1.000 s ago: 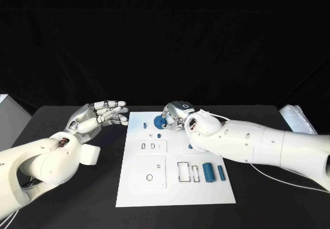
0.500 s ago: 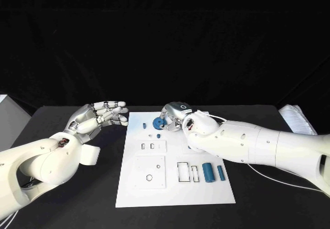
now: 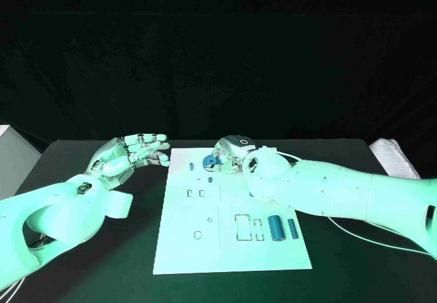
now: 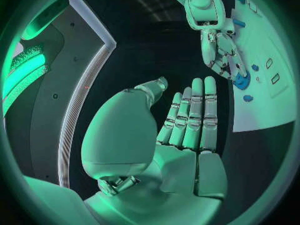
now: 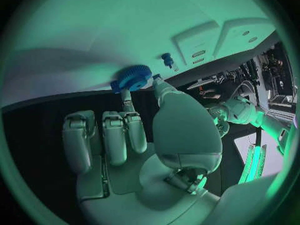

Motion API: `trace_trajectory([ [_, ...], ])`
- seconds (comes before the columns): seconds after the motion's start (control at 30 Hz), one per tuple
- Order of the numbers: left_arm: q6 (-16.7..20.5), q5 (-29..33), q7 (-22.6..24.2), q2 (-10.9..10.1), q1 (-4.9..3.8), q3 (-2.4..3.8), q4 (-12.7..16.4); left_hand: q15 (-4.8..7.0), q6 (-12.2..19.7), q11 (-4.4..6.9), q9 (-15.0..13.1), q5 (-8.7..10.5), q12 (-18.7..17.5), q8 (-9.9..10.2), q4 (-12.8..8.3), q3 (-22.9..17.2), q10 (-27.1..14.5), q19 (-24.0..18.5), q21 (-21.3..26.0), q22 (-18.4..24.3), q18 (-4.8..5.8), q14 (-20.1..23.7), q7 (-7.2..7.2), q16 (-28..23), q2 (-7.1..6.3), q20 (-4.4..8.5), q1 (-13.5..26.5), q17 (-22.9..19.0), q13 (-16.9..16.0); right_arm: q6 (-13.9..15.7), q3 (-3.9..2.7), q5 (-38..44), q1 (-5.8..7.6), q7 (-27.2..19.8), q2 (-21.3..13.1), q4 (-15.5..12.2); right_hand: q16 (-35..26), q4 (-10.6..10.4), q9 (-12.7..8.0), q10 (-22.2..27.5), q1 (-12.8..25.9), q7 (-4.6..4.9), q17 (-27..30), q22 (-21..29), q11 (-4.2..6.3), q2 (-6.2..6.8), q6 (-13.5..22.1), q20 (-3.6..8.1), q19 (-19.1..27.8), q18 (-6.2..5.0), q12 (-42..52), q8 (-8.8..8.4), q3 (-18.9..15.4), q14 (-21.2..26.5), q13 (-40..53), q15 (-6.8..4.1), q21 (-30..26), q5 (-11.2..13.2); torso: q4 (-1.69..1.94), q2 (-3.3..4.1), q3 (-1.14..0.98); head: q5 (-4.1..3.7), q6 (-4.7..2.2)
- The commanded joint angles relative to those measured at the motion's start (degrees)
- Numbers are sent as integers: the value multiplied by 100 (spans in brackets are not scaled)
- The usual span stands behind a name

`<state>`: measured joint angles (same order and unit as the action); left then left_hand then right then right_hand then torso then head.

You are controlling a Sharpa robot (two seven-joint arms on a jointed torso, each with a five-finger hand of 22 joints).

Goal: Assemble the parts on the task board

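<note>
The white task board [image 3: 228, 249] lies in the middle of the black table. My right hand [image 3: 235, 151] hovers over its far end and pinches a blue gear [image 3: 211, 160] between the thumb and a finger; the right wrist view shows the gear [image 5: 133, 77] at the fingertips of that hand [image 5: 144, 130], just above the board [image 5: 94, 35]. My left hand [image 3: 132, 153] hangs open off the board's far left corner, fingers straight and holding nothing, as the left wrist view of it [image 4: 187, 120] confirms. Two blue cylinders [image 3: 275, 226] lie near the board's right edge.
A small blue peg [image 3: 191, 166] and another small blue part [image 3: 210, 179] sit on the board near the gear. Cut-out slots and holes [image 3: 242, 227] mark its middle. A white bundle [image 3: 396, 154] lies at the table's right edge, and a pale box [image 3: 9, 158] at its left.
My right hand has crept a little toward the board's near edge with the blue gear still in it. My left hand has stayed put.
</note>
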<state>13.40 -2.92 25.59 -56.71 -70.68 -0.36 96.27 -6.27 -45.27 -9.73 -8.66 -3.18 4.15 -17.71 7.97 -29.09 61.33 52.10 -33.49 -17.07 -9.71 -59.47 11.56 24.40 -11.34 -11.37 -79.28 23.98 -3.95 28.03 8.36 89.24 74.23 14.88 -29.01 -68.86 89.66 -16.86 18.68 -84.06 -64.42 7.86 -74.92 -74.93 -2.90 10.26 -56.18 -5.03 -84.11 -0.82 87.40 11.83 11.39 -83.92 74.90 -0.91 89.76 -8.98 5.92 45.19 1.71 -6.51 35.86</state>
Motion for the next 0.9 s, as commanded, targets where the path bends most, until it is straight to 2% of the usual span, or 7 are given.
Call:
trace_trajectory([
  [0.03, -108, -22, 20, 6, -6, 4, 7, 10, 36, -13, -1, 18, -24, 34, -30, 0, -30, -49, -20, -5, -42, 38, 216, 39, 25, 1, 25, 5, -8, -209, 7, -136, -11, -152, -22, -39, 34, -11, 7, -327, 294, -2, -1508, -1467, -51, -104, 54, -50, -562, 70, -19, -7, -39, -608, 1224, 32, -14, -10, 0, 1, -4, 8, 10],
  [0.17, -108, -22, 16, 5, -6, 4, 8, 10, 36, -13, -1, 18, -24, 34, -30, 0, -30, -49, -20, -5, -42, 38, 216, 39, 25, 1, 25, 5, -8, -289, 8, -198, -15, -181, -58, -74, 34, -8, 11, -333, 423, -2, -1508, -1474, -47, -168, 44, -50, -566, 72, -15, 4, -18, -608, 1231, 32, -8, -28, -3, 1, -4, 5, 11],
  [0.23, -111, -22, 16, 7, -6, 4, 7, 9, 38, -14, -1, 18, -25, 38, -35, -1, -34, -59, -31, -12, -42, 44, 217, 41, 26, -1, 28, 10, -8, -334, 9, -240, -22, -193, -87, -96, 34, -8, 14, -348, 610, -4, -1508, -1489, -45, -280, 35, -49, -576, 76, -1, 16, 28, -608, 1248, 30, 6, 84, -4, 3, -4, 0, 10],
  [0.47, -108, -24, 15, 1, -6, 4, 7, 9, 38, -14, -1, 18, -25, 38, -35, -1, -34, -59, -31, -12, -42, 44, 217, 41, 26, -1, 28, 10, -8, -363, 10, -241, -30, -171, -169, -146, 34, 3, 14, -356, 608, -4, -1508, -1495, -45, -308, 33, -48, -581, 78, 6, 19, 61, -608, 1257, 30, 12, 62, -4, 2, -10, -3, 16],
  [0.67, -103, -25, 15, -12, -6, 4, 10, 9, 38, -14, -1, 18, -25, 38, -35, -1, -34, -59, -31, -12, -42, 44, 217, 41, 26, -1, 28, 10, -8, -298, 10, -200, -31, -160, -286, -247, 34, 12, 16, -364, 570, -4, -1508, -1507, -44, -304, 29, -48, -589, 82, 14, 23, 98, -608, 1265, 29, 24, 13, -9, 2, -7, 8, 22],
  [0.77, -100, -20, 17, -19, -6, 4, 12, 9, 38, -14, -1, 18, -25, 38, -35, -1, -34, -59, -31, -12, -42, 44, 217, 41, 26, -1, 28, 10, -8, -154, 10, -174, -31, -175, -385, -360, 34, 13, 16, -363, 562, -4, -1508, -1507, -44, -304, 28, -47, -589, 82, 13, 24, 106, -608, 1265, 30, 24, 3, -13, -1, -8, 10, 17],
  [0.9, -97, -18, 18, -29, -5, 4, 9, 9, 38, -14, -1, 18, -25, 38, -35, -1, -34, -59, -31, -12, -42, 44, 217, 41, 26, -1, 28, 10, -8, 307, -1, -181, -21, -278, -608, -609, 34, 22, 17, -377, 456, -8, -1508, -1507, -40, -286, 18, -45, -589, 82, 25, 32, 182, -608, 1279, 27, 24, -69, -21, -5, -13, 4, 4],
])
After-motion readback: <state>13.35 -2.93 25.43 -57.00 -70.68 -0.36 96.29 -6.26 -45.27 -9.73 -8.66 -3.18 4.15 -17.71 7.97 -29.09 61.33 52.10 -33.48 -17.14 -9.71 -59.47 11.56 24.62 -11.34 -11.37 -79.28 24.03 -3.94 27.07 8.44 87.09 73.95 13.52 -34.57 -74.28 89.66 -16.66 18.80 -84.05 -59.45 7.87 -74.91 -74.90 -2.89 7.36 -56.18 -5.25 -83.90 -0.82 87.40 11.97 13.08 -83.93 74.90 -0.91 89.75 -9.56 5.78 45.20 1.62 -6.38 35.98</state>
